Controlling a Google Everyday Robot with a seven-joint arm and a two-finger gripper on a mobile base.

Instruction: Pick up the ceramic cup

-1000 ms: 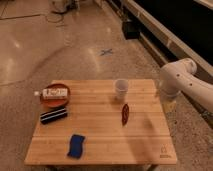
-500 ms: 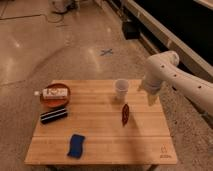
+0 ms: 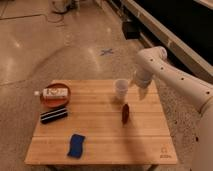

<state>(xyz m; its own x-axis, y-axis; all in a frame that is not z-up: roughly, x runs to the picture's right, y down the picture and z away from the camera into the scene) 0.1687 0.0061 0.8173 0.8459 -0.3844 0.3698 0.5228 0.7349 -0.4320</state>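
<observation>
Cup (image 3: 120, 90) upright near the counter's (image 3: 100, 135) far edge. Gripper (image 3: 142, 93) hangs just beside it, on the far-right-corner side. It is part open. I judge a short sideways approach.

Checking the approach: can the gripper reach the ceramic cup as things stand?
Probably yes. The gripper hangs close beside the ceramic cup, with nothing between them; the dark red object lies nearer the camera, off that path.
</observation>
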